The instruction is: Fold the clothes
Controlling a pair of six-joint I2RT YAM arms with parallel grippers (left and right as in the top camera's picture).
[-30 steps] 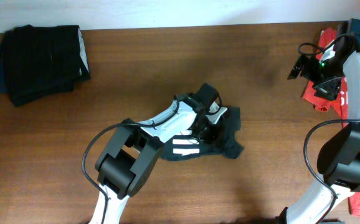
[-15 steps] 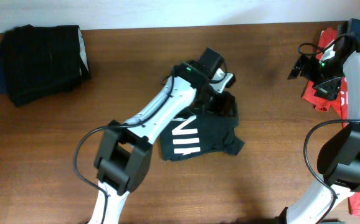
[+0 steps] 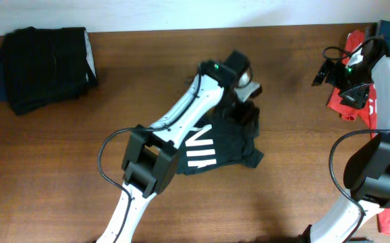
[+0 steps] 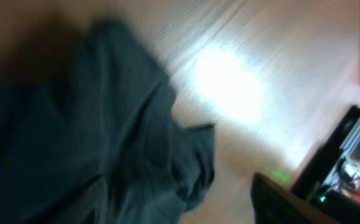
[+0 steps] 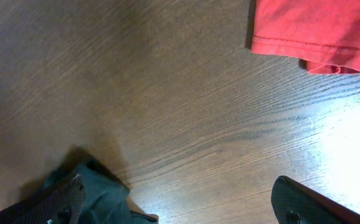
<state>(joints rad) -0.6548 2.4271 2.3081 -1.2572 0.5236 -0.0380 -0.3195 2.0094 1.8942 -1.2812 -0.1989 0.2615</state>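
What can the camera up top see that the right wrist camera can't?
Only overhead: the dark folded pile at the table's far left, and the white stripes on the dark shirt. Only the right wrist: the red cloth close enough to show its hem stitching. Both: the dark shirt, the red cloth and the wooden table.

A dark shirt (image 3: pixel 215 145) with white stripes lies crumpled at the middle of the tabletop (image 3: pixel 80 155), its upper edge bunched. A red garment (image 3: pixel 335 102) lies at the right edge, a folded dark stack (image 3: pixel 43 57) far left.
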